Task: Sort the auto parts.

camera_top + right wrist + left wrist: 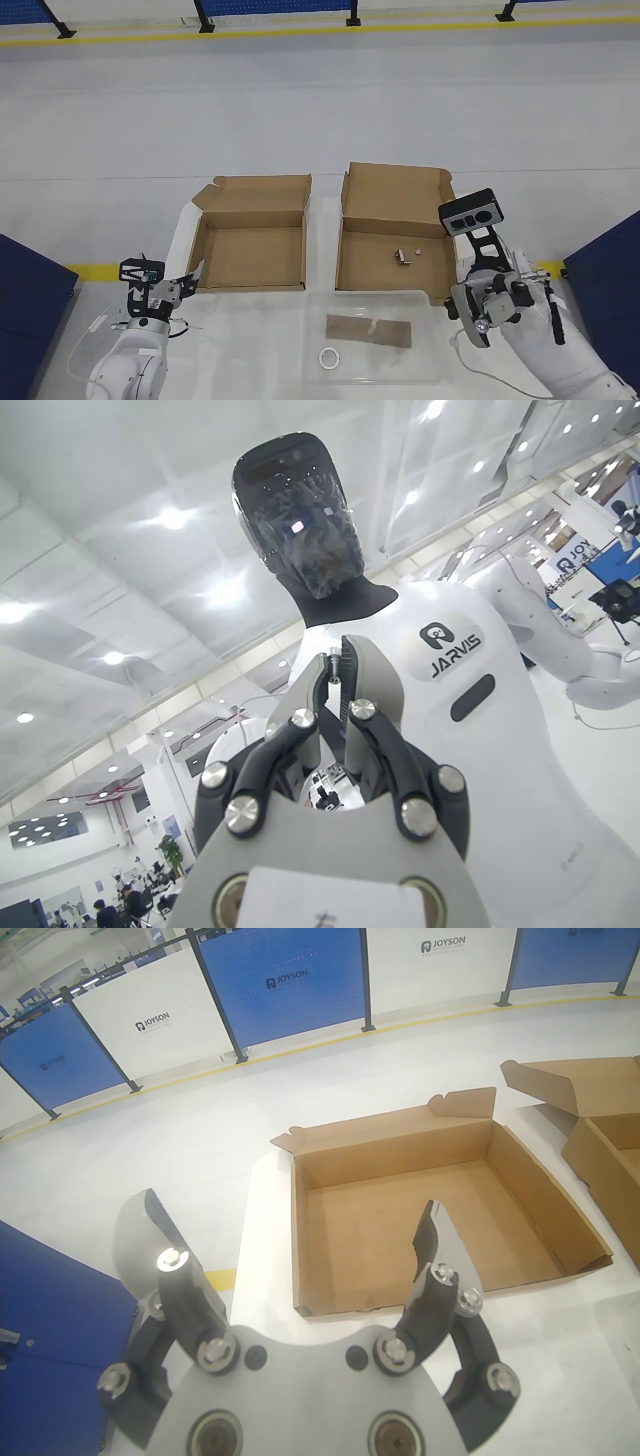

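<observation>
Right pincer [335, 651] pinches small threaded part [333, 670], frame centre: likely light, rigid, slippery; hold across threads. Left pincer [292, 1208] released.

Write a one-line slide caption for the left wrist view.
Left gripper, fingers open, held before the open brown cardboard box on the white table; a second cardboard box stands beside it.

Three cameras: one overhead, two wrist-mounted.
Top view looks down from above the near edge at the desk [245, 318] and far floor [300, 120]; left wrist view sits low, close behind the left gripper [291, 1203], facing far, sharing the left box [250, 258] and right box [380, 245] edge; right wrist view tilts up at the ceiling [100, 525].
</observation>
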{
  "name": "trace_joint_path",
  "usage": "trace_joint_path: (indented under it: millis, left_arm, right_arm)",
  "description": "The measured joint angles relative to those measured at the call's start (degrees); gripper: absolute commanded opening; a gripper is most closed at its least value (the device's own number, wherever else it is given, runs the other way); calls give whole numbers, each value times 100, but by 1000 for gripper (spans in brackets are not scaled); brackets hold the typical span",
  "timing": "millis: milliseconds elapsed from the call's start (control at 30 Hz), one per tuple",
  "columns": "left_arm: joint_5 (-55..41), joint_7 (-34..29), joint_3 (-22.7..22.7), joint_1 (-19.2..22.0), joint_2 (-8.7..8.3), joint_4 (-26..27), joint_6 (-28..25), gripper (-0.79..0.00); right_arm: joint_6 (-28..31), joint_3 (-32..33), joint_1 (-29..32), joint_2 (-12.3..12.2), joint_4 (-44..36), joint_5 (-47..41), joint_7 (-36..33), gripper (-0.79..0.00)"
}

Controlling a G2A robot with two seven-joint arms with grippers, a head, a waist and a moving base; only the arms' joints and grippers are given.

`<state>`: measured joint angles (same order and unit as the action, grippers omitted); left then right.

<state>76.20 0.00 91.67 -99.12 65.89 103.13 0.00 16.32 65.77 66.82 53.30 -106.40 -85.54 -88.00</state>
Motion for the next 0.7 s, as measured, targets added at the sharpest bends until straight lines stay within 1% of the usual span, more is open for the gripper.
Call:
trace_joint_path:
  millis: [100,167,233,333,533,700]
  left_arm:
    - [0,0,0,0,0,0,0,0]
    - [0,0,0,0,0,0,0,0]
    - [0,0,0,0,0,0,0,0]
    - [0,0,0,0,0,0,0,0]
    - [0,0,0,0,0,0,0,0]
    - [0,0,0,0,0,0,0,0]
  right_arm:
    - [-52,-10,25,13,-80,-26,89,-785]
    - [-187,-32,67,37,-239,35,282,-785]
    - [-324,-74,102,73,-323,-100,371,-785]
    - [-476,-133,114,132,-360,-339,455,-785]
    - [-585,-232,96,261,-364,-716,681,-785]
    - [-673,-285,91,351,-311,-817,824,-785]
